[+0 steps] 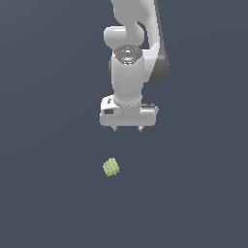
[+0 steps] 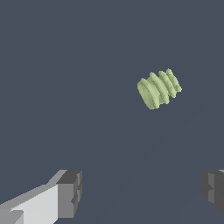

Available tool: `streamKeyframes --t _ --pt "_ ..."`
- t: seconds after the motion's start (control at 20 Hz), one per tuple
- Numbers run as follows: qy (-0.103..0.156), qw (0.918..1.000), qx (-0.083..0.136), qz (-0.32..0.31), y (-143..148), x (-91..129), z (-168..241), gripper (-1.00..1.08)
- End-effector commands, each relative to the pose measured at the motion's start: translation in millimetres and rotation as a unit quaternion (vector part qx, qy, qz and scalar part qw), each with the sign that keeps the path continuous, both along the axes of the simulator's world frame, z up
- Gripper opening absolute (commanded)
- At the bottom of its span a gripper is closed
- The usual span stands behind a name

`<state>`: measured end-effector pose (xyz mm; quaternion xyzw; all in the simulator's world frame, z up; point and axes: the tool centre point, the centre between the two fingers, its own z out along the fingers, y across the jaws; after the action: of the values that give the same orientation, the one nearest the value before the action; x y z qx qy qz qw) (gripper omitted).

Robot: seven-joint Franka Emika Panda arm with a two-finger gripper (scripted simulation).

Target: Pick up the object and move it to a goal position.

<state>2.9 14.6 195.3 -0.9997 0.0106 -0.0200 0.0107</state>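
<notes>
The object (image 1: 111, 167) is a small pale yellow-green ridged chunk lying on the dark grey floor. My white gripper (image 1: 128, 129) hangs above and behind it, a little toward the exterior view's right, with its two short fingertips spread apart and nothing between them. In the wrist view the object (image 2: 159, 89) lies well apart from the gripper (image 2: 142, 188), whose fingers (image 2: 70, 192) stand wide open and empty.
The white arm (image 1: 128, 58) rises behind the gripper to the top of the exterior view. The floor (image 1: 48, 145) is a plain dark grey surface.
</notes>
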Motion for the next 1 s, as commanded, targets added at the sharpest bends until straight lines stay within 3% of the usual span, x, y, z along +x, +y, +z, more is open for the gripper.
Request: streamKeyframes --t 0.0,0.45,0.95 --pt "0.000 1.0000 0.000 0.000 0 0 0 1.00" --pt "-0.021 0.9992 0.008 0.032 33 8 17 1.00" --pt "-0.019 0.9988 0.005 0.045 26 16 11 1.00"
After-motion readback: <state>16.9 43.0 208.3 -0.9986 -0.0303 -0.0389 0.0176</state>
